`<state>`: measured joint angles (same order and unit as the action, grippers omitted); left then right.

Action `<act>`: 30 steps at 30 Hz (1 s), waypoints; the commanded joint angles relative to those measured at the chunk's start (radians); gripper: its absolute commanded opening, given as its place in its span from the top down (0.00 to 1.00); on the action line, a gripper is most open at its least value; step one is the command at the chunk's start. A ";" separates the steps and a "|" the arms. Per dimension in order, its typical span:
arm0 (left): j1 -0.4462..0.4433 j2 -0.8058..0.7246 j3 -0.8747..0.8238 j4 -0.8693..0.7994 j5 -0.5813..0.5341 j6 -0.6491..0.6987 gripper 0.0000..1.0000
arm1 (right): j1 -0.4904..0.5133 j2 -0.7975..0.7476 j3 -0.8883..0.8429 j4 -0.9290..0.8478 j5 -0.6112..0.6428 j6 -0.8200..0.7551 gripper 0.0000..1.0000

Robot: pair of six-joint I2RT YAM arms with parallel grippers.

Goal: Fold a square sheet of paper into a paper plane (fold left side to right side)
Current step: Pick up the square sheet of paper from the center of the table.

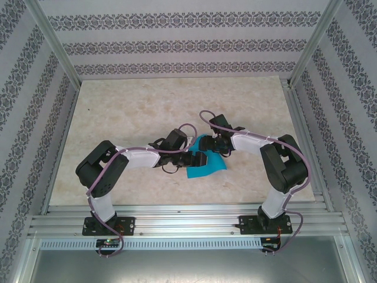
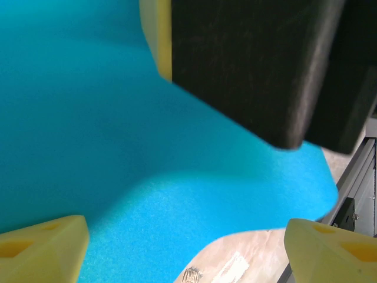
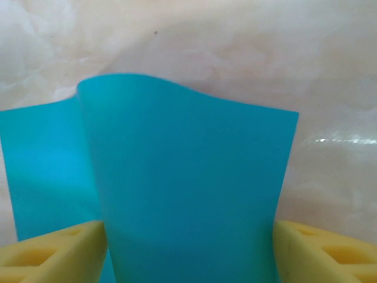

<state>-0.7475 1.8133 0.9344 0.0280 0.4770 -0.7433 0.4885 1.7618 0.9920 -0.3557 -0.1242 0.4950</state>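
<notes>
The square sheet of paper point(image 2: 118, 147) covers most of the frame, from 9 o'clock across the centre to a rounded edge at 4 o'clock. Its lower edge curves up off the marbled table point(image 2: 247, 259), which shows bare at 6 o'clock. The left gripper point(image 2: 185, 250) has its yellow fingertips point(image 2: 41, 247) spread wide at 7 and 5 o'clock, with the paper lying between them and nothing pinched. At 1 o'clock a black block point(image 2: 253, 65) hangs over the sheet with a yellow pad point(image 2: 156, 35) on its 9 o'clock side. A grey metal rail point(image 2: 356, 194) runs at 4 o'clock.
</notes>
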 commanded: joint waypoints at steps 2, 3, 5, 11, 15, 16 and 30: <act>-0.013 0.014 0.002 0.003 -0.031 0.012 0.13 | 0.013 -0.027 -0.015 -0.031 -0.060 -0.030 0.31; -0.013 0.009 0.000 0.005 -0.031 0.012 0.13 | 0.012 -0.026 -0.014 -0.033 -0.064 -0.034 0.34; -0.013 -0.005 -0.001 0.004 -0.031 0.015 0.13 | 0.011 -0.025 -0.014 -0.037 -0.071 -0.037 0.41; -0.009 -0.101 -0.009 -0.030 -0.054 0.056 0.11 | -0.011 -0.061 -0.037 -0.015 -0.119 -0.027 0.59; 0.020 -0.215 -0.023 -0.087 -0.079 0.089 0.10 | -0.039 -0.113 -0.089 0.050 -0.181 0.003 0.65; 0.034 -0.250 -0.032 -0.101 -0.082 0.094 0.09 | -0.048 -0.131 -0.106 0.069 -0.198 0.013 0.65; 0.371 -0.682 -0.235 -0.022 0.144 0.002 0.03 | -0.226 -0.449 -0.350 0.491 -0.554 0.206 0.68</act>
<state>-0.4141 1.1732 0.7250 -0.0654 0.5076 -0.6994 0.2813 1.3800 0.6605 -0.0341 -0.5476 0.6353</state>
